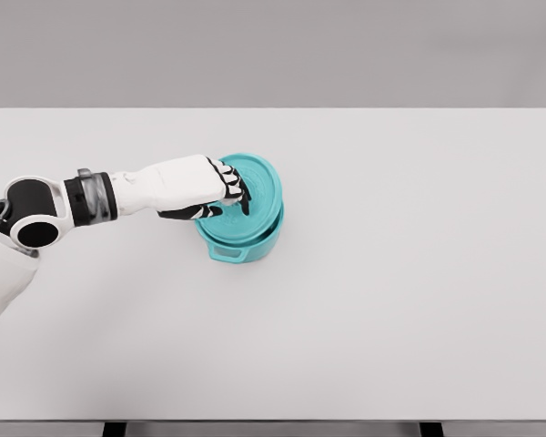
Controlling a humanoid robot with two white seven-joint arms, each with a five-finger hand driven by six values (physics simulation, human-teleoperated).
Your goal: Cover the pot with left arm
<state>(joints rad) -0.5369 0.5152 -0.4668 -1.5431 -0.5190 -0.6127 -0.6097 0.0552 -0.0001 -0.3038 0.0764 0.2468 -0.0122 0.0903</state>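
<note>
White table [391, 319] fills view; plain grey wall [273, 50] behind; even light.

No text, label, brand, number or sign can be read anywhere in the head view, neither on the teal pot [243, 238], its lid [255, 196], the white table [391, 291], nor the robot's left hand [209, 187].

Hidden and cut off, head view

The left hand [205, 188] covered the near-left part of the lid [255, 196], hiding any knob and the fingertips' contact. The pot [246, 244] showed only its near wall, part of its rim and a handle. The picture's left edge cropped the upper arm; the table legs ran off the bottom.
</note>
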